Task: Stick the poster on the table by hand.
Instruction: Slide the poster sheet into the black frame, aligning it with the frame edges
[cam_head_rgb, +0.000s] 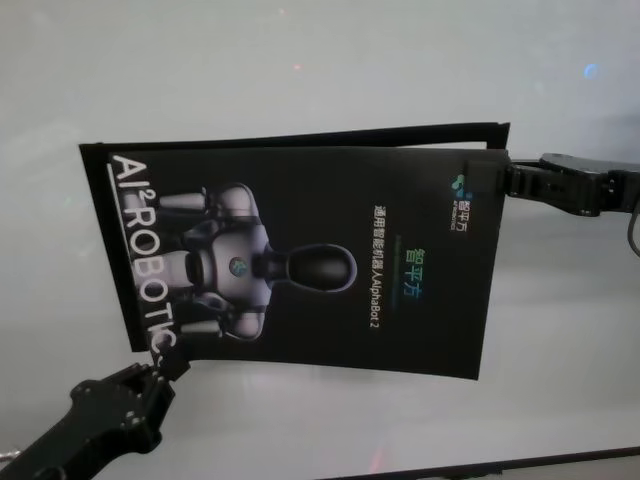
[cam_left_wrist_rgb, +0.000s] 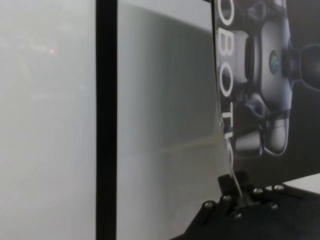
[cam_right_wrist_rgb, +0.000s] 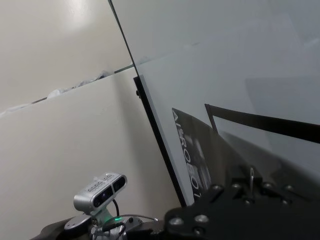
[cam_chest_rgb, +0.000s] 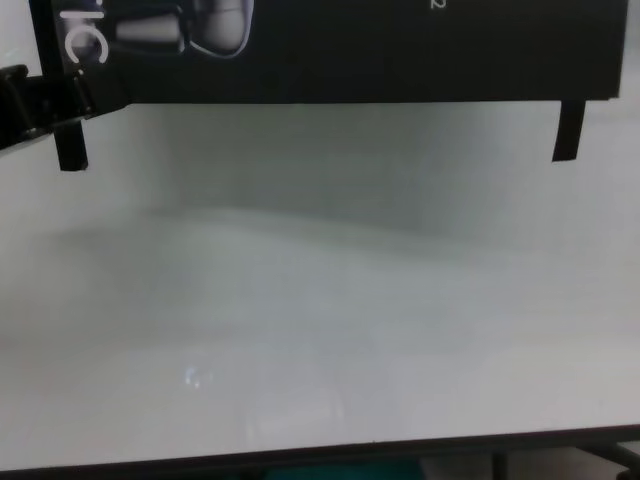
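The poster (cam_head_rgb: 300, 260) is seen held above the white counter (cam_head_rgb: 320, 420), stretched between two hands. In the head view its black face is turned upward, with the grey-white robot picture in the middle and the white lettering running along its left edge. The left hand (cam_head_rgb: 165, 365) is found at the near left corner of the sheet, its fingers closed on the edge just beside the last letters; in the left wrist view the sheet's edge is seen pinched between the fingertips (cam_left_wrist_rgb: 239, 186), with the lettering and robot picture rising away from them. The right hand (cam_head_rgb: 500, 180) is placed at the far right corner, clamped narrowly on the poster's edge, with its arm reaching in from the right.

In the chest view the poster's lower edge (cam_chest_rgb: 350, 60) is seen hanging clear of the counter surface (cam_chest_rgb: 320, 330), with a soft shadow cast beneath it. Two narrow black strips show from beneath the poster, one on the left (cam_chest_rgb: 70, 145) and one on the right (cam_chest_rgb: 568, 130), both lying on the counter. A further black strip (cam_head_rgb: 300, 138) is seen along the far edge of the sheet in the head view.
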